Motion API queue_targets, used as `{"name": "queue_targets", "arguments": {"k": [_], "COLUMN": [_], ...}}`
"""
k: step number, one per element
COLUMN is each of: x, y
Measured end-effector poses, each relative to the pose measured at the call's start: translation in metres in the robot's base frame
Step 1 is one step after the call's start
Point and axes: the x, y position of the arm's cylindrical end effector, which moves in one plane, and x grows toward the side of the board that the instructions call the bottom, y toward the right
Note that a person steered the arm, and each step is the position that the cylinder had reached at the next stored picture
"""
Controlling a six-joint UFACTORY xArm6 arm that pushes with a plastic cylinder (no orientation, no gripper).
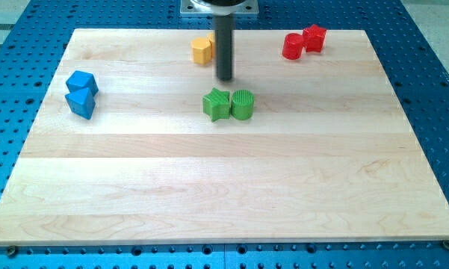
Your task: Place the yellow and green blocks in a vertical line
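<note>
Near the view's top centre of the pale wooden board (pixel 224 187), the straight dark rod descends from its mount, and my tip (pixel 224 78) sits on the surface just to the right of the two yellow blocks (pixel 202 49), one of them partly hidden behind the rod; contact with them cannot be confirmed. The rod carries no jaws, so it grips nothing and can only push. Below my tip, slightly apart from it, lie the green star-shaped block (pixel 217 104) and the green ribbed cylinder block (pixel 242 104), touching side by side in a horizontal pair. Because the pair runs across the board and the yellow blocks sit above and left of it, the four pieces do not yet form a vertical line; at least one green block appears to need relocating. The placement of my tip between yellow and green suggests a position from which either target could be nudged, though which one is intended cannot be determined. The rod stands upright, perpendicular to the board. Two blue angular blocks (pixel 81 93) rest stacked close together at the view's left, and two red blocks (pixel 304 42) sit at the view's top right, both groups well apart from the working area.
</note>
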Motion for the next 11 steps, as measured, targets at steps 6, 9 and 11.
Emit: {"name": "queue_targets", "arguments": {"k": [6, 9, 11], "x": [0.011, 0.029, -0.008], "y": [-0.164, -0.166, -0.06]}}
